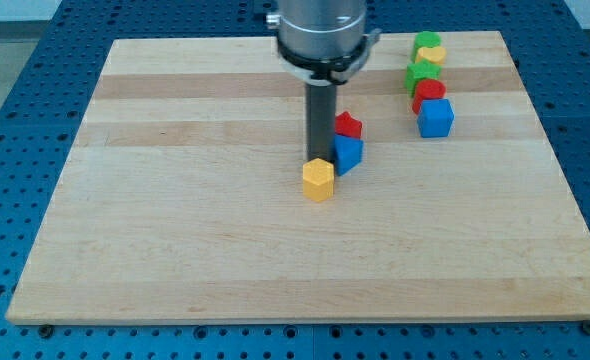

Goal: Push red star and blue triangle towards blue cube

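Note:
The red star (349,125) lies near the board's middle, touching the blue triangle (349,154) just below it. My tip (320,160) is at the left side of these two, its very end hidden behind the yellow hexagon (318,179). The blue cube (436,118) sits to the right, apart from the pair, at the bottom of a column of blocks.
Above the blue cube a column runs toward the view's top: a red block (429,92), a green block (422,73), a yellow block (430,55) and a green block (427,41). The wooden board (175,230) lies on a blue perforated table.

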Action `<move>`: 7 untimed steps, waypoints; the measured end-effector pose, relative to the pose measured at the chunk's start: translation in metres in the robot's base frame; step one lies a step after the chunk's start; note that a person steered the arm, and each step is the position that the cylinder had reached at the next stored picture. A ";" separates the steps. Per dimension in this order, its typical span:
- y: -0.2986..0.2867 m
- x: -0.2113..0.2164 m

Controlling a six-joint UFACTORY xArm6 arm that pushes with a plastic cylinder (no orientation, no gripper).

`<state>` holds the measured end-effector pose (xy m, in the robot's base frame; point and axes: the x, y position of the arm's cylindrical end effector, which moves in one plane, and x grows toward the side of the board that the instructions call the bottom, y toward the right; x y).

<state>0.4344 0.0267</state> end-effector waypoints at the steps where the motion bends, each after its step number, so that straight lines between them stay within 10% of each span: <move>1: 0.032 0.000; 4: -0.094 -0.023; 7: -0.020 -0.043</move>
<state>0.3911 0.0065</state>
